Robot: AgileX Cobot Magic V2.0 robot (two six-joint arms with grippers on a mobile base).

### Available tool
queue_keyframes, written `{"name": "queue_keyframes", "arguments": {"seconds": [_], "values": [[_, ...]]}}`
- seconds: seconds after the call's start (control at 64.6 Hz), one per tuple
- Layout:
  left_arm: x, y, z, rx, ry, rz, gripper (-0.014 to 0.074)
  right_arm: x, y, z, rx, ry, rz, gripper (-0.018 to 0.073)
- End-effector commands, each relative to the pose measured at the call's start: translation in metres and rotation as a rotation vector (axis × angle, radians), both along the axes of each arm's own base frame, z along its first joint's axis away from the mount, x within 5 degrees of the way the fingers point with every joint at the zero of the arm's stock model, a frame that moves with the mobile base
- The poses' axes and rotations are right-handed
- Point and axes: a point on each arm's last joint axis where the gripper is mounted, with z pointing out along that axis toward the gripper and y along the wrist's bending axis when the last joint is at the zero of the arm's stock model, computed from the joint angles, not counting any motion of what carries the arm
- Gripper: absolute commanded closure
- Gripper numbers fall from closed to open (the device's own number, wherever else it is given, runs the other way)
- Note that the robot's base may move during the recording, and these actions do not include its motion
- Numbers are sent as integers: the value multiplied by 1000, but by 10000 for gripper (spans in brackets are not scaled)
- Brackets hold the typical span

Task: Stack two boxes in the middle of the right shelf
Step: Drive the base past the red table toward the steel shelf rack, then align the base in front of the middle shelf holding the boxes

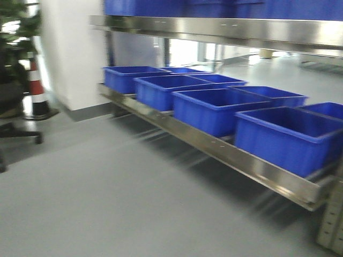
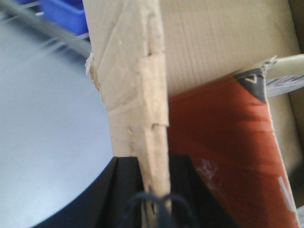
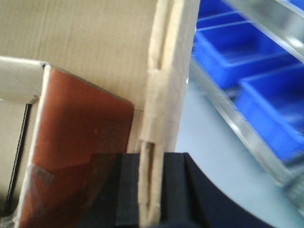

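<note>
Grey floor [image 1: 107,187] and a steel shelf [image 1: 214,145] packed with blue bins [image 1: 209,112] ahead, and we've got the left end effector [image 2: 153,183] and right end effector [image 3: 151,190] each clenched on a thin wall of the cardboard box [image 2: 213,38], not shelved yet, so buckling or slipping worries us.

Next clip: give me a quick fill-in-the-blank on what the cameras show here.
1. The bins on the steel shelf are ___ in colour.
2. The left gripper and the right gripper are each shut on a wall of a ___ box.
3. The traffic cone at the far left has red and ___ stripes.
Missing words: blue; cardboard; white.
</note>
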Motion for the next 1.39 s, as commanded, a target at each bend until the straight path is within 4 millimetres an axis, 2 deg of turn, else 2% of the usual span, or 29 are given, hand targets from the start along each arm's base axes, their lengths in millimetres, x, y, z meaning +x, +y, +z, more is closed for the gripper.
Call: {"name": "queue_keyframes", "arguments": {"seconds": [0.0, 1.379], "values": [[-6, 4, 13, -17, -92, 10, 708, -4, -4, 9, -10, -69, -19, 713], [-6, 4, 13, -15, -92, 12, 708, -4, -4, 9, -10, -69, -19, 713]]}}
